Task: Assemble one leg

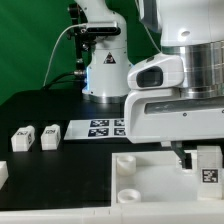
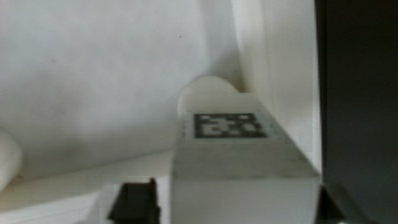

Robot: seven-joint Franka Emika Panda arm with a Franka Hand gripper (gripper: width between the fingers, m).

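Note:
My gripper [image 1: 197,158] is closing on a white leg [image 1: 207,166] with a square marker on its face. The leg stands upright on the exterior view's right part of the large white panel [image 1: 95,185]. In the wrist view the leg [image 2: 231,140] fills the space between the two dark fingers [image 2: 137,198], and the gripper [image 2: 237,200] closes on its sides. Its rounded tip points at the panel [image 2: 89,90]. Two more legs [image 1: 22,139] [image 1: 49,135] lie on the black table at the exterior view's left. The panel has round sockets [image 1: 126,160].
The marker board [image 1: 104,127] lies flat behind the panel. The robot base [image 1: 103,70] stands at the back. Another white part [image 1: 3,172] shows at the exterior view's left edge. The black table [image 2: 365,80] runs beside the panel's edge.

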